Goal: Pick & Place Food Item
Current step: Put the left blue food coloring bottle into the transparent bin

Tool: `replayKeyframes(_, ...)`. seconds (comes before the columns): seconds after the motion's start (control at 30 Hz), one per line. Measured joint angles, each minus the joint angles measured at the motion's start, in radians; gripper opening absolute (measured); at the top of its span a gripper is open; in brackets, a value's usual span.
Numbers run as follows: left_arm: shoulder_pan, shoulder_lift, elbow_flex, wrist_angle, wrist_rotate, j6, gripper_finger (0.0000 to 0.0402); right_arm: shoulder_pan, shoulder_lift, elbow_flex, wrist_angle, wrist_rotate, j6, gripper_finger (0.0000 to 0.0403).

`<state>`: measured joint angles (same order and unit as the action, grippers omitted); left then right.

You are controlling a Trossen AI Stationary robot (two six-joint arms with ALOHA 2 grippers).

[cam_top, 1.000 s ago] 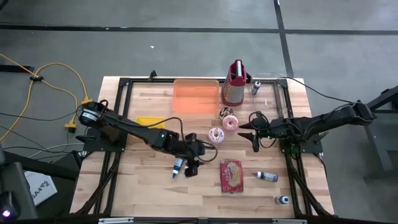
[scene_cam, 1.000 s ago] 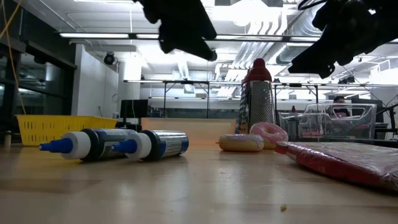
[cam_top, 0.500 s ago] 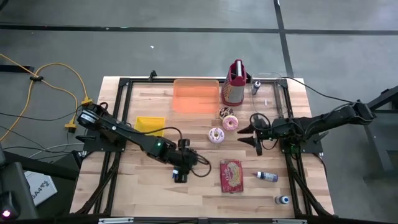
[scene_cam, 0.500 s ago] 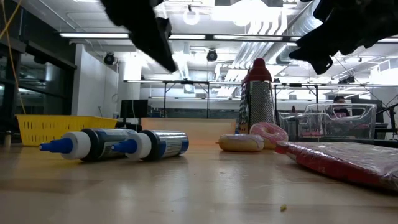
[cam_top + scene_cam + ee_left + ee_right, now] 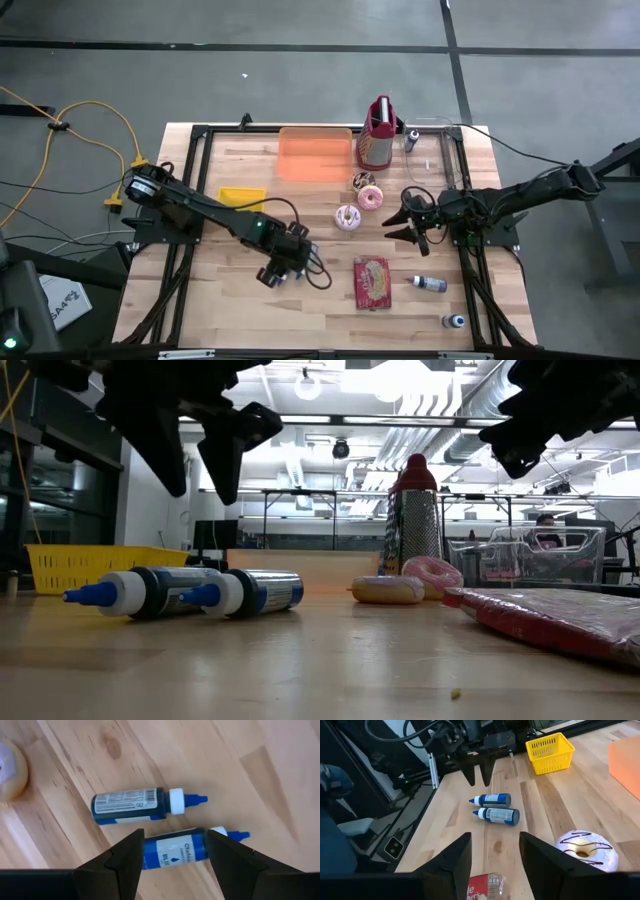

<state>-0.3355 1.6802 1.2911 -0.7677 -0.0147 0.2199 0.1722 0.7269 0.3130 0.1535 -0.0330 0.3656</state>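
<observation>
Two blue bottles (image 5: 129,806) lay side by side on the wooden table (image 5: 230,300), left of the middle and toward the near edge. The left gripper (image 5: 274,272) hung just above them with its fingers partly open and nothing between them; in the left wrist view the nearer of the pair showed between the two fingertips.

Two doughnuts sat near the table's middle: a white-iced doughnut (image 5: 347,217) and, just beyond it to the right, a pink doughnut (image 5: 370,197). A third doughnut lay just past the pink one. The right gripper (image 5: 409,222) hovered to the right of the doughnuts, its fingers apart and holding nothing.

One red packet (image 5: 371,281) lay near the front, right of the bottles. Two more small bottles (image 5: 430,284) lay on the right side, one nearer the front edge. At the far side stood one grater with a red top (image 5: 377,138), an orange bin (image 5: 315,155) to its left, and a clear container (image 5: 527,560) to its right. One yellow basket (image 5: 241,199) sat on the left.
</observation>
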Motion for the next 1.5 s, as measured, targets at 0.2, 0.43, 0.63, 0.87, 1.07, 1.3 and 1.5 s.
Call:
replayKeyframes(0.2, 0.000, 0.000, 0.000, -0.010, 0.000, 0.122, 0.0205, 0.000, 0.000, 0.000, -0.007, 0.000, 0.000, 0.0152)
replayKeyframes(0.43, -0.003, 0.000, 0.000, -0.018, -0.001, 0.204, 0.0205, 0.000, 0.000, 0.000, -0.017, 0.000, 0.000, 0.0152)
replayKeyframes(0.63, -0.024, 0.000, 0.000, -0.017, -0.001, 0.340, 0.0205, 0.000, 0.000, 0.000, -0.016, 0.000, 0.000, 0.0152)
replayKeyframes(0.87, -0.056, 0.000, 0.000, -0.006, 0.017, 0.397, 0.0205, 0.000, 0.000, 0.000, -0.016, 0.000, 0.000, 0.0152)
replayKeyframes(1.07, -0.090, 0.000, 0.000, -0.007, 0.136, 0.504, 0.0205, 0.000, 0.000, 0.000, -0.016, 0.000, 0.000, 0.0152)
replayKeyframes(1.3, -0.099, -0.006, 0.000, -0.066, 0.205, 0.687, 0.0205, 0.000, 0.000, 0.000, -0.015, 0.000, 0.000, 0.0152)
replayKeyframes(1.5, -0.099, -0.006, 0.000, -0.127, 0.203, 0.767, 0.0205, 0.000, 0.000, 0.000, -0.015, 0.000, 0.000, 0.0152)
